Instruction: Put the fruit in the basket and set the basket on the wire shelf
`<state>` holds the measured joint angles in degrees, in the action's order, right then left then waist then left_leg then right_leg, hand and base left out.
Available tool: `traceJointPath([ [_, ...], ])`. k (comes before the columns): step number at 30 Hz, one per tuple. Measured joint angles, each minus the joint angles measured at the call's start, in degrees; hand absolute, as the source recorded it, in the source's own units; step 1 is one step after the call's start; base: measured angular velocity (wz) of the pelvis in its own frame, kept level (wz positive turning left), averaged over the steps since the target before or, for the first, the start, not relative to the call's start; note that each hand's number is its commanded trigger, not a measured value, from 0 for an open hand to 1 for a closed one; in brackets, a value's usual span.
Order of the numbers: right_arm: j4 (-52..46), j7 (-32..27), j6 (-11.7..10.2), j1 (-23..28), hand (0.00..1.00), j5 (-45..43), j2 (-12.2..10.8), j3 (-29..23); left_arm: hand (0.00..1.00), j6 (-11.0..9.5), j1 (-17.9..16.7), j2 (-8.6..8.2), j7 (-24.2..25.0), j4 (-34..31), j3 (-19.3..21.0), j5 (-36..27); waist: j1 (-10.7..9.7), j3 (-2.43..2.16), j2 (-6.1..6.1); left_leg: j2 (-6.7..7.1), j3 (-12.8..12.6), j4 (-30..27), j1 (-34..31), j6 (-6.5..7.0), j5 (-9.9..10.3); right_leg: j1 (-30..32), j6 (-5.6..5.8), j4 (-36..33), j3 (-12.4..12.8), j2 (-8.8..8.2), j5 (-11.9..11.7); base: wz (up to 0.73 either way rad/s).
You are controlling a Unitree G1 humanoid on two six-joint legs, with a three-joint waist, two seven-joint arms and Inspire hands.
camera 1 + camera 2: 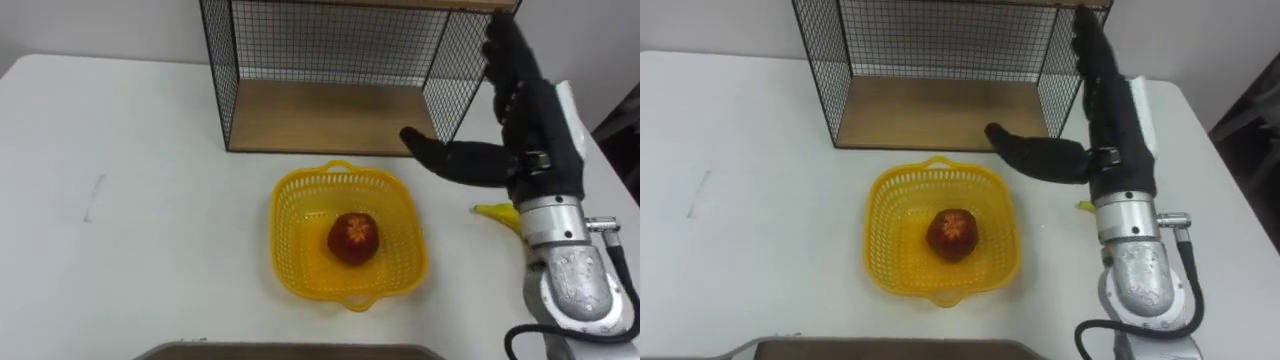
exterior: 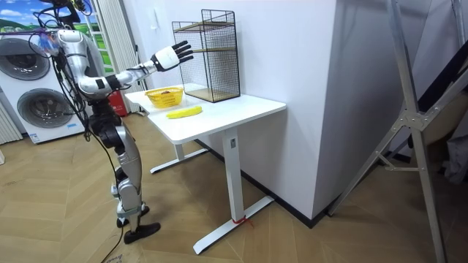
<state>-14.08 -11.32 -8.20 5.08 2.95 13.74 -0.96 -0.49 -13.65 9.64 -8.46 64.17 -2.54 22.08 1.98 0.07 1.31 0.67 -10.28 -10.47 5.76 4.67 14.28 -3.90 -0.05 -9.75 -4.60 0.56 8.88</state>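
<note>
A yellow plastic basket (image 1: 290, 215) (image 1: 890, 210) stands on the white table (image 1: 120, 220) in front of the wire shelf (image 1: 330, 110) (image 1: 940, 100). A red apple (image 1: 352, 237) (image 1: 952, 234) lies inside the basket. A banana (image 1: 496, 213) (image 2: 184, 112) lies on the table to the right, mostly hidden behind my right forearm. My right hand (image 1: 525, 115) (image 1: 1105, 115) (image 2: 172, 55) is raised above the table right of the basket, open, fingers forward and thumb pointing left, holding nothing.
The wire shelf has a wooden bottom board (image 1: 320, 115) and mesh walls, open toward me. The table's left half (image 1: 100, 180) is bare. In the room view I stand at the table's long side, washing machines (image 2: 36, 102) behind me.
</note>
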Motion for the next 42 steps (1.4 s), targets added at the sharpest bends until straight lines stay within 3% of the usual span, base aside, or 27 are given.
traceJointPath([
  [6, 5.23, -6.18, -0.11, 0.0, 0.0, -0.57, 0.31, -3.86, 0.0, 0.2, -0.94, -0.07, 0.03, -0.25, 0.36, -0.05, -1.33, -0.01, 0.16, 0.0, -0.36, 0.59, 0.97, 0.0, 0.0, -0.53, 0.0, 0.01, 0.02, -0.01, 0.0, -0.05],
  [14, 10.81, -9.6, 0.18, 0.39, 0.0, -0.8, 0.47, -7.26, 0.0, 0.75, -2.37, 0.08, 0.14, -1.98, 5.6, 0.1, -1.91, -0.22, 0.51, -0.01, -0.53, 0.83, 0.98, -0.01, -0.01, -0.1, 0.01, 0.05, 0.13, 0.06, 0.0, -0.01],
  [18, 16.66, -9.69, 1.75, 0.41, 0.0, -1.89, 0.53, -6.96, 0.0, 2.13, -2.33, 0.3, 0.1, -3.6, 5.72, 0.14, -1.91, -0.14, 1.13, -0.01, -0.51, 0.93, 0.79, 0.0, -0.01, -0.08, 0.01, 0.07, -0.06, -0.01, 0.0, 0.0],
  [22, 19.55, -7.7, 5.28, 0.41, 0.0, -5.62, 0.54, -6.88, 0.0, 4.3, -2.27, 0.3, 0.5, -5.35, 5.71, 0.1, -1.83, 0.0, 1.53, 0.0, -0.35, 0.91, 0.37, 0.0, -0.01, 0.14, 0.01, 0.07, -0.34, -0.35, 0.0, 0.0],
  [25, 20.45, -6.73, 6.35, 0.33, 0.0, -7.77, 0.88, -6.88, 0.0, 5.37, -2.25, 0.31, 0.61, -6.22, 5.75, 0.11, -1.64, -0.03, 1.58, -0.01, -0.11, 0.84, 0.32, 0.0, -0.01, 0.14, 0.01, 0.08, -0.63, -0.36, 0.0, 0.05],
  [35, 26.39, 0.2, 7.65, -0.78, 0.0, -9.83, 2.03, -5.86, 0.0, 5.74, -2.31, 0.31, 0.69, -6.95, 6.91, 0.11, -0.26, -0.09, 1.66, 0.0, -0.24, 0.64, 0.95, 0.0, -0.02, -0.2, 0.02, 0.06, -0.38, -0.44, 0.01, 0.0],
  [42, 36.68, 4.05, 9.18, -2.23, 0.0, -10.56, 2.48, -4.81, 0.0, 7.57, -3.01, 0.22, 1.33, -6.88, 7.12, 0.14, -0.07, 0.09, 2.1, 0.0, 0.24, 0.29, 1.11, -0.01, -0.01, -0.89, 0.02, 0.06, -1.02, -0.56, 0.01, 0.03],
])
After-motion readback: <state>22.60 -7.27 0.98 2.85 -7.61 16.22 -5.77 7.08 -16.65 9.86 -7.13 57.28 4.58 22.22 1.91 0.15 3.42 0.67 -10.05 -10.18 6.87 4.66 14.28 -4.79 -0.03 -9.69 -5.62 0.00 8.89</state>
